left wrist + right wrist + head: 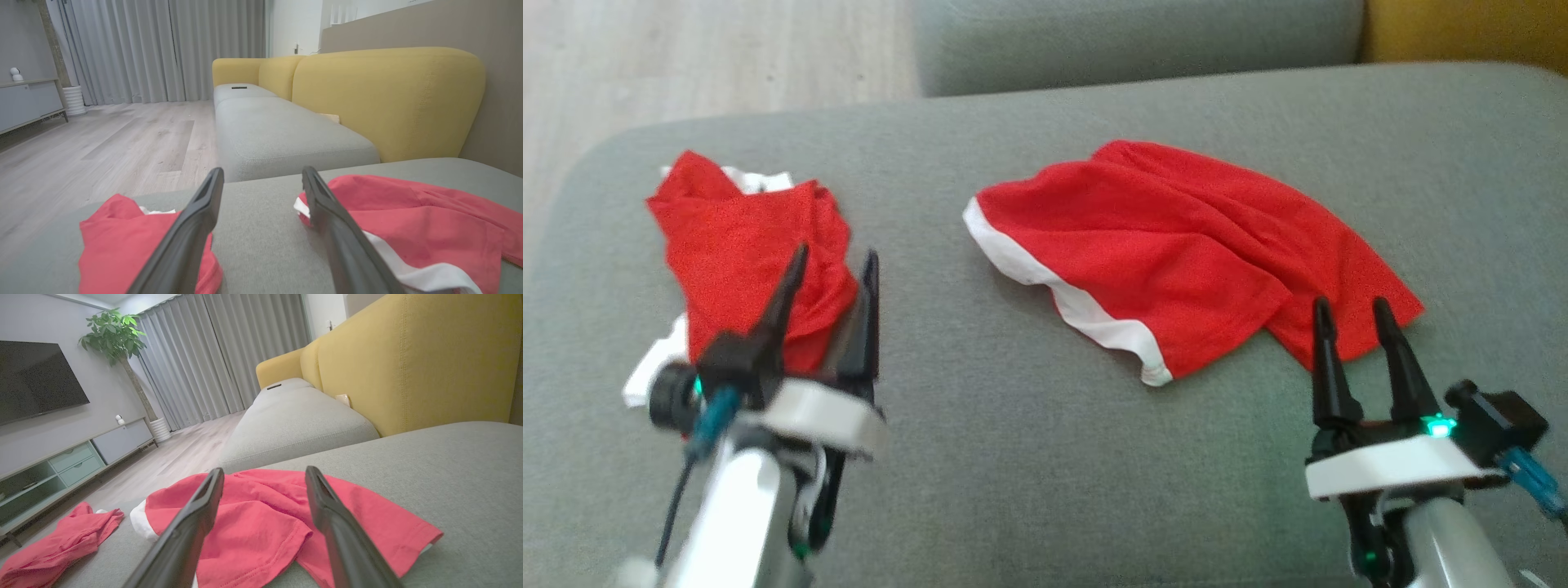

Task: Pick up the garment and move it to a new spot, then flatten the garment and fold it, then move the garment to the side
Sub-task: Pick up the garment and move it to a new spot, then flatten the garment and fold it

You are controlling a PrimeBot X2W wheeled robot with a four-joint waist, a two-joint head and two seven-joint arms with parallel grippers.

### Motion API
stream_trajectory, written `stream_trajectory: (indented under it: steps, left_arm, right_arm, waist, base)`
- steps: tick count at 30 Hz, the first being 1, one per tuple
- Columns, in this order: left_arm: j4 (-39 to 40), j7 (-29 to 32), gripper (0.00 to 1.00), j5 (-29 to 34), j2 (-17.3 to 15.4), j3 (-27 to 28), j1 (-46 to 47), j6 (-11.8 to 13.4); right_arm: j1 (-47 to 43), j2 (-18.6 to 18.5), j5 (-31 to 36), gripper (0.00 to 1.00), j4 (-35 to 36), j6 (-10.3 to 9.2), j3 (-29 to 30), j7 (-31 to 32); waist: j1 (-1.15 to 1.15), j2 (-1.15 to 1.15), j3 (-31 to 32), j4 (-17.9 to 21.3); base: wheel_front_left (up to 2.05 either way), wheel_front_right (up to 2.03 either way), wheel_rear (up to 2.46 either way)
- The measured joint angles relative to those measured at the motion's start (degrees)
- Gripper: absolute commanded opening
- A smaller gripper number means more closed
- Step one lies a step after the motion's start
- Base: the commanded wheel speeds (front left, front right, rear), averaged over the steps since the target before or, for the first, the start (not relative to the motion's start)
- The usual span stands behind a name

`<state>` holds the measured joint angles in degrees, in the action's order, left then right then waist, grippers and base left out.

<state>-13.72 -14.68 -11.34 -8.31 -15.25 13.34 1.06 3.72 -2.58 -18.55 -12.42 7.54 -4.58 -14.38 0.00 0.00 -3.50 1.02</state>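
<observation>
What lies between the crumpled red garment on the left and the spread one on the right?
Nothing: a bare stretch of grey cushion separates the crumpled red garment from the spread red garment. This is clearest in the head view.

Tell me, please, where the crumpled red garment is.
In the head view, the crumpled red garment lies left on the grey cushion, by the left gripper, apart from the spread garment.
</observation>
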Motion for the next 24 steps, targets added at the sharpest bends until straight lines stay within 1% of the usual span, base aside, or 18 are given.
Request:
stream_trajectory:
  steps: [5, 9, 11, 13, 20, 22, 24]
  left_arm:
    - [4.6, 0.0, 1.00, 2.2, 1.4, 1.7, -7.3, -0.1]
    - [6.4, 0.0, 1.00, 3.4, 3.1, 2.1, -11.4, -0.1]
    - [6.9, 0.0, 1.00, 4.8, 3.4, 2.4, -13.0, 0.0]
    - [7.0, 0.0, 1.00, 5.8, 3.7, 2.8, -14.1, 0.5]
    - [7.8, 0.0, 1.00, 5.8, 5.0, 2.8, -15.2, 0.5]
    - [7.8, 0.0, 1.00, 5.8, 5.0, 2.8, -15.2, 0.4]
    - [7.7, 0.0, 1.00, 6.0, 5.0, 2.7, -15.1, 0.3]
  right_arm:
    - [-2.5, 0.0, 0.0, 1.00, 1.3, 0.00, 1.5, 0.0]
    - [-4.8, 0.0, 0.0, 1.00, 1.5, 0.00, 1.7, 0.0]
    - [-5.3, 0.0, 0.0, 1.00, 1.5, 0.00, 1.7, 0.0]
    - [-5.5, 0.0, 0.0, 1.00, 1.7, 0.00, 1.8, 0.0]
    - [-5.6, 0.0, 0.5, 1.00, 2.3, 0.00, 2.1, 0.0]
    - [-5.6, 0.0, 1.6, 1.00, 2.4, -0.01, 1.1, 0.0]
    - [-5.5, 0.0, 3.4, 1.00, 1.9, 0.00, -1.2, 0.0]
  waist:
    - [0.00, 0.00, 2.0, -1.7]
    - [0.00, 0.00, 3.2, -2.5]
    - [0.00, 0.00, 3.6, -2.6]
    - [0.00, 0.00, 3.8, -2.7]
    - [0.00, 0.00, 3.9, -3.4]
    - [0.00, 0.00, 3.7, -3.8]
    - [0.00, 0.00, 3.4, -4.3]
  base:
    - [0.00, 0.00, 0.00]
    - [0.00, 0.00, 0.00]
    - [0.00, 0.00, 0.00]
    - [0.00, 0.00, 0.00]
    - [0.00, 0.00, 0.00]
    - [0.00, 0.00, 0.00]
    - [0.00, 0.00, 0.00]
